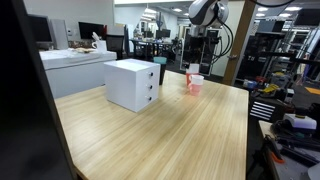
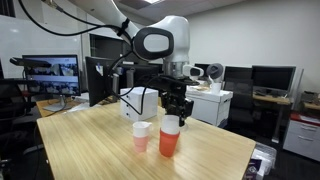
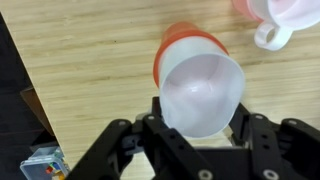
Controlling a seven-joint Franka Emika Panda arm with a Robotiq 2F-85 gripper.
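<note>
Gripping the white cup [image 3: 203, 85] upright, my claw [image 3: 203, 115] half-closed on its sides, so it stays square with the orange cup [image 3: 180, 45] under it near the table [image 3: 90, 70] edge.

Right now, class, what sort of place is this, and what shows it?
Probably a robotics lab in an office: a robot arm over a wooden table, computer monitors, and equipment racks behind.
</note>
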